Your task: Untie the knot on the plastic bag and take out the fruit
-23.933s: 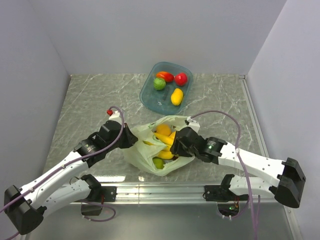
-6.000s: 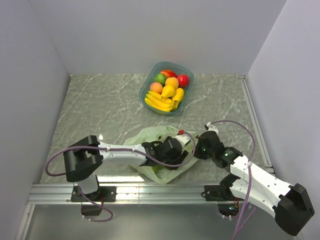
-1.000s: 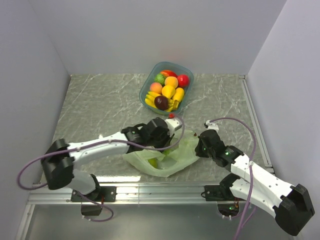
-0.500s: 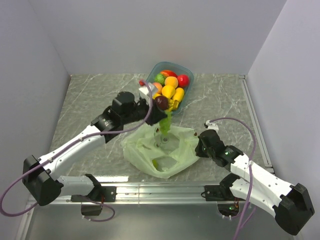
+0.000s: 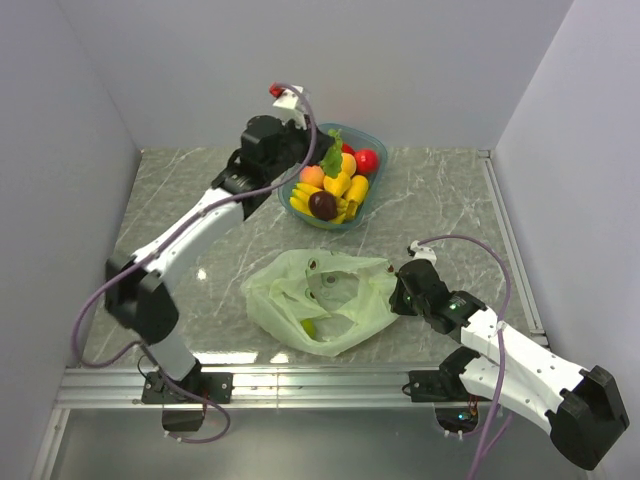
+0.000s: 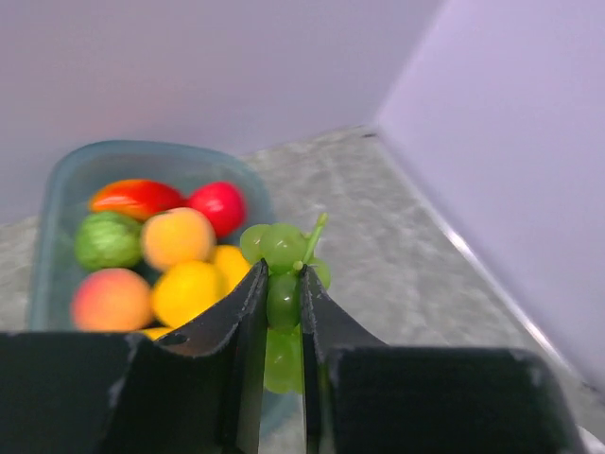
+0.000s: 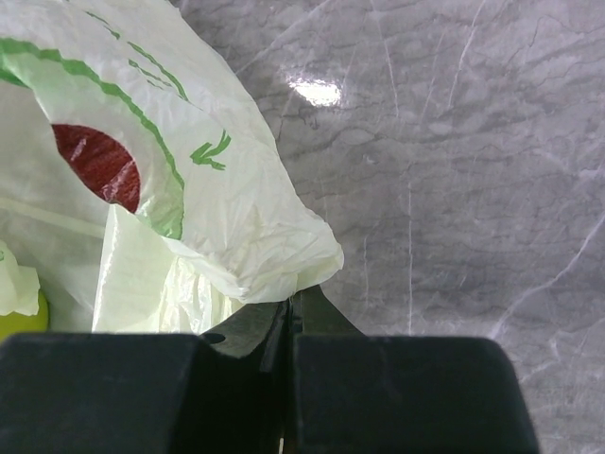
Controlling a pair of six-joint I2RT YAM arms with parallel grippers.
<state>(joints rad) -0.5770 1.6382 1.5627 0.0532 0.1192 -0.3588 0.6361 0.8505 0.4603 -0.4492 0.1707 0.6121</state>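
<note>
At the counter's (image 5: 180, 200) far edge, the left gripper (image 6: 284, 280) pinches grapes (image 6: 282, 246) above the bowl (image 5: 289, 186); lower before releasing. The right gripper (image 7: 288, 308) pinches the bag (image 5: 345, 300).

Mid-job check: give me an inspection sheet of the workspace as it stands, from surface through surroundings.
Surface: grey marbled tabletop, glare patches, no spills seen.
Job's things: plastic bag slack and open, no knot seen; one green piece inside it; grape cluster above the teal bowl, which holds a banana bunch, a plum and other fruit.
Clutter: nothing seen.
Grippers: left gripper shut on the grape cluster; right gripper pinching the bag's edge.
Cables: left cable and right cable, both purple, neither lying on the bag.
Surroundings: plain walls on three sides; metal rail at the near edge.
</note>
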